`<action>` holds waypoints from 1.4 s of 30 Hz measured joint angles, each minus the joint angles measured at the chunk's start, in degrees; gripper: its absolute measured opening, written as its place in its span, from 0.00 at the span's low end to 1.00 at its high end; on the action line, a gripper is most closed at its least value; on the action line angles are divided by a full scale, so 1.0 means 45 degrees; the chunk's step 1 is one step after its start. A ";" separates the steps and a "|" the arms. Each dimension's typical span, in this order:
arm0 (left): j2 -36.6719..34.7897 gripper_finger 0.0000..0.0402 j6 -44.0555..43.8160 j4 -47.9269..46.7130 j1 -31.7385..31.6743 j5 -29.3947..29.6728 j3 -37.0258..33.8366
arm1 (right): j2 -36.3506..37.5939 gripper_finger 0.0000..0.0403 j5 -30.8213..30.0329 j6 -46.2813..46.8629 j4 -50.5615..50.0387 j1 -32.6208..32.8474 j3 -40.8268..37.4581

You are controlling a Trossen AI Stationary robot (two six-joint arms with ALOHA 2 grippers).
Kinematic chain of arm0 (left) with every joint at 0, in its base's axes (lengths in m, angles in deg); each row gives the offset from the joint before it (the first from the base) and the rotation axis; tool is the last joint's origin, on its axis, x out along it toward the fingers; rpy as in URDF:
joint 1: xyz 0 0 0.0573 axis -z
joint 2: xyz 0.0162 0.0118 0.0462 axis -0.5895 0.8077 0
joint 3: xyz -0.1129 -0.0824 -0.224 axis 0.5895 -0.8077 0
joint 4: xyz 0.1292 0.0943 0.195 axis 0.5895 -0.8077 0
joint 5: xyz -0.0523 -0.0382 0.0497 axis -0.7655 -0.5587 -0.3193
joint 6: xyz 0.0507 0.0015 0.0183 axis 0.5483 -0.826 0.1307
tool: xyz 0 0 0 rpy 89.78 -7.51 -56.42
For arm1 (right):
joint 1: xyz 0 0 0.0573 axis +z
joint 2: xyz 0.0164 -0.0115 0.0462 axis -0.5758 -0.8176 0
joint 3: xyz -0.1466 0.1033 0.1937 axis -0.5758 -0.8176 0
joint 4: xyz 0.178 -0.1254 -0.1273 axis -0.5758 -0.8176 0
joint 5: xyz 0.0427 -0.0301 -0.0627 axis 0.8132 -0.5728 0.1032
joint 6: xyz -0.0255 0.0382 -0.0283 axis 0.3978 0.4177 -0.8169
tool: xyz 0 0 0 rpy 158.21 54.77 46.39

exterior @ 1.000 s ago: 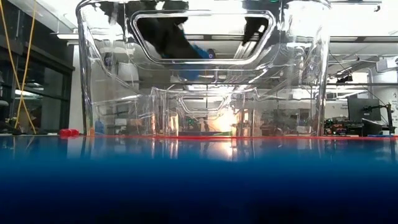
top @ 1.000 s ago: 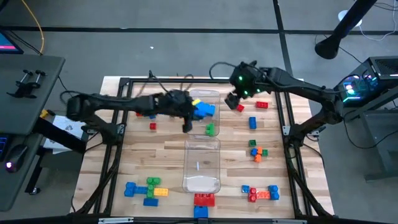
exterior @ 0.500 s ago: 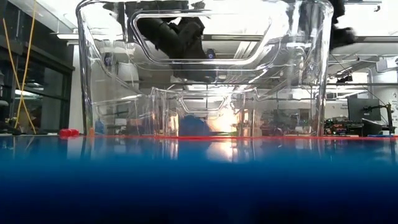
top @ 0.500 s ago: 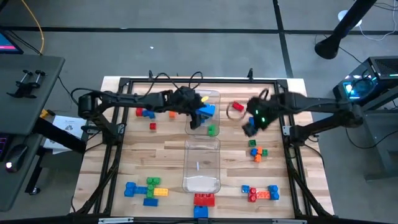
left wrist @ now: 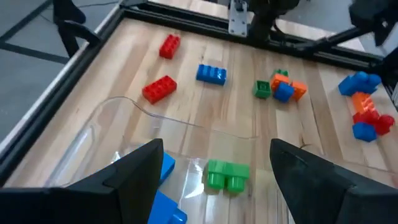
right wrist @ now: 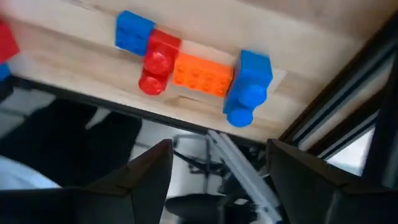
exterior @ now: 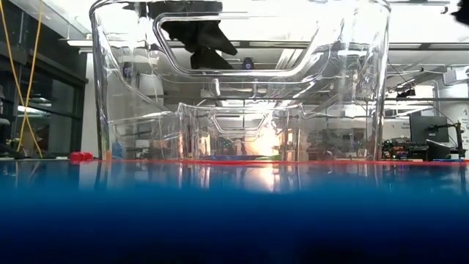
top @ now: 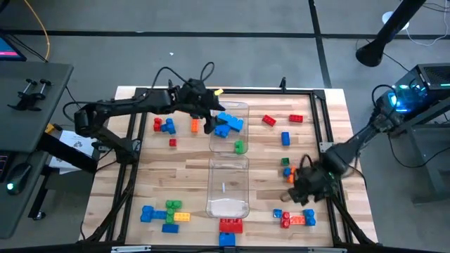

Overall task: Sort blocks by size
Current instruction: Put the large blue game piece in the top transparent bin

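The blocks lie scattered over the wooden table. Two clear bins stand in its middle, one far (top: 228, 109) and one near (top: 228, 204). Blue blocks (top: 228, 123) and a green one (left wrist: 227, 174) lie in the far bin. My left gripper (top: 207, 118) (left wrist: 214, 186) hovers open at that bin's left rim, holding nothing. My right gripper (top: 304, 188) (right wrist: 214, 180) hangs open over the near right of the table. It is just short of a row of blue, red and orange blocks (right wrist: 199, 68) (top: 295, 218) and holds nothing.
Loose blocks: reds (top: 269, 121) (top: 296, 118) and a blue (top: 285, 138) at far right. A green-orange group (top: 290, 169) is beside my right gripper. Blue, red and orange ones (top: 172, 126) are at far left, a cluster (top: 165, 214) at near left, and red and blue (top: 229, 228) at the near edge. A black frame (top: 327, 147) rims the table.
My left gripper has let go of a blue block, which has dropped into the far bin. The gripper has then risen a little. My right gripper has swung from the far middle toward the near right corner, ending by the row of blocks there.
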 joint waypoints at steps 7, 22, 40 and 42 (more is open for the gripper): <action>-0.0129 0.70 -0.0004 0.0085 -0.0111 0.0000 -0.0015 | -0.1004 0.63 -0.0225 0.3318 0.3085 0.1595 -0.1501; -0.0129 0.70 -0.0152 -0.0165 -0.0111 0.0010 -0.0015 | -0.1804 0.63 0.0390 0.3990 0.4983 0.1540 -0.3564; -0.1202 0.70 -0.0162 0.0181 -0.1144 0.0044 -0.0024 | -0.2369 0.32 0.1517 0.1959 0.5671 0.1541 -0.4294; -0.1571 0.70 -0.0123 0.0233 -0.1467 0.0044 -0.0024 | -0.2038 0.33 0.1519 0.1639 0.5435 0.1536 -0.4294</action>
